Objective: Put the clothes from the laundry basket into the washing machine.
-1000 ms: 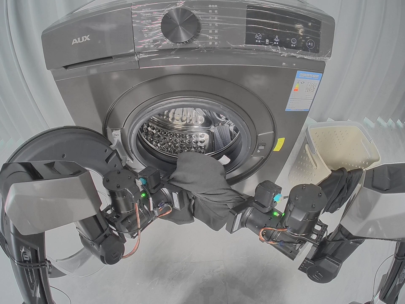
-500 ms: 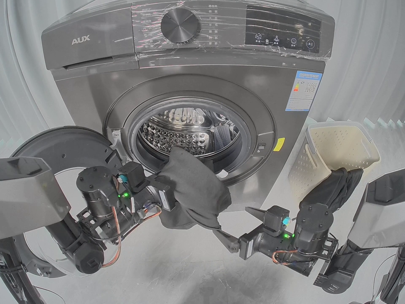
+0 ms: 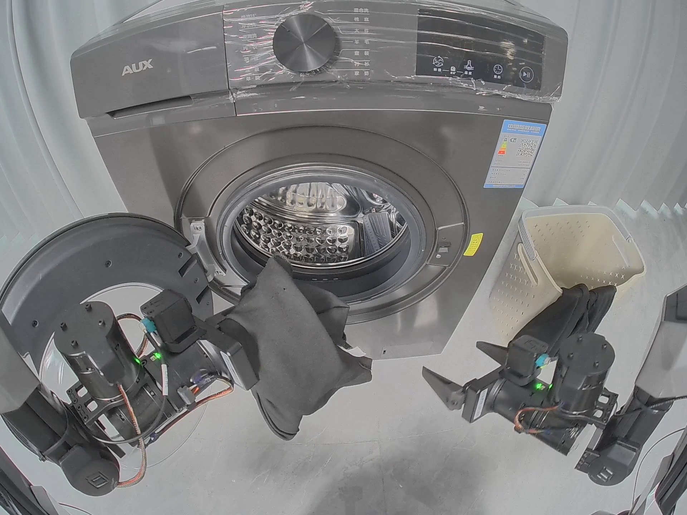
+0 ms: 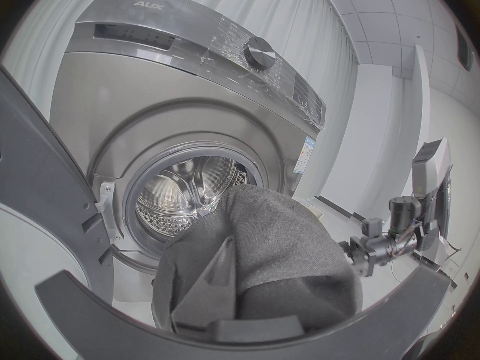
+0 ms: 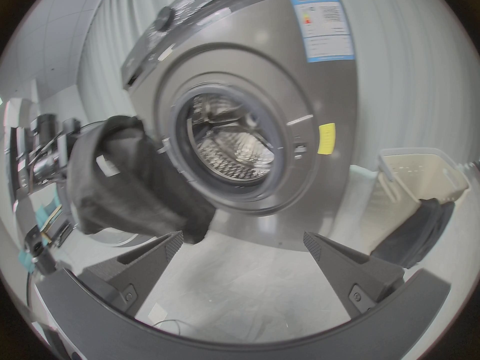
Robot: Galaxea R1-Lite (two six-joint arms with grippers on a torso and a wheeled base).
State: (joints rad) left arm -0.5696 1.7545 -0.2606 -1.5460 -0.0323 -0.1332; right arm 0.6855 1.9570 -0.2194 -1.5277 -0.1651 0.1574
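Grey garment (image 3: 297, 345) is clamped in the left tool (image 3: 242, 346), just near-left of the drum opening (image 3: 322, 227), which lies far-right of it; the right tool (image 3: 458, 366) is spread wide, empty.

Left gripper (image 3: 243, 348) clamping dark garment (image 3: 300, 337) before open washing machine (image 3: 322, 130), right gripper (image 3: 459, 366) spread

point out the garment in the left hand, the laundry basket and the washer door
held garment (image 3: 297, 348), head view, middle of the hanging dark cloth
laundry basket (image 3: 580, 244), head view, perforated inner wall
washer door (image 3: 107, 248), head view, grey inner face of the open door
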